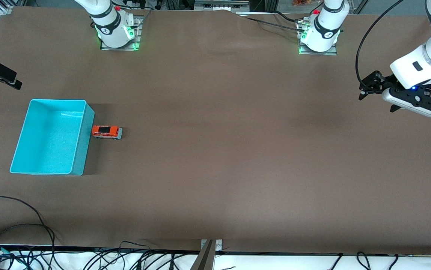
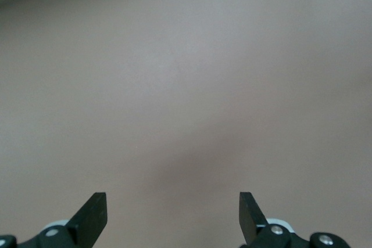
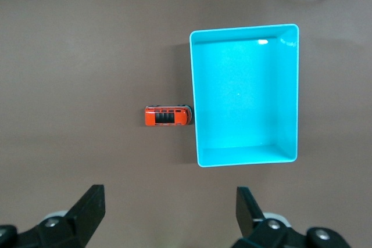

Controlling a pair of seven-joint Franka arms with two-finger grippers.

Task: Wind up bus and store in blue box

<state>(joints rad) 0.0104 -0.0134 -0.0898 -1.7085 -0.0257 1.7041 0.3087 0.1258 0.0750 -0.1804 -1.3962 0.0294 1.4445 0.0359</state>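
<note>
The right gripper (image 3: 168, 216), its two dark fingers spread wide and holding nothing, is hovering high over the brown cloth-covered table (image 1: 215, 150), looking down on the small orange-roofed toy bus (image 3: 167, 116) and the light cyan-blue rectangular plastic box (image 3: 288, 94). The left gripper (image 2: 173, 219), likewise wide open and empty, is waiting over bare table at the left arm's end, well apart from the box.

The bus (image 1: 106, 131) is standing on its wheels outside the box (image 1: 80, 161), one end touching or nearly touching the box's long wall on the side toward the left arm, its length running square to that wall. The box is sitting empty.

The step in hand appears to be the approach for a first grasp. Doing it well likely means descending with the fingers straddling the bus's narrow width, clear of the box wall, since the close wall leaves little room at that end.

The bus is showing an orange upper body, a dark slotted roof panel and a pale grey lower body, far smaller than the box.
</note>
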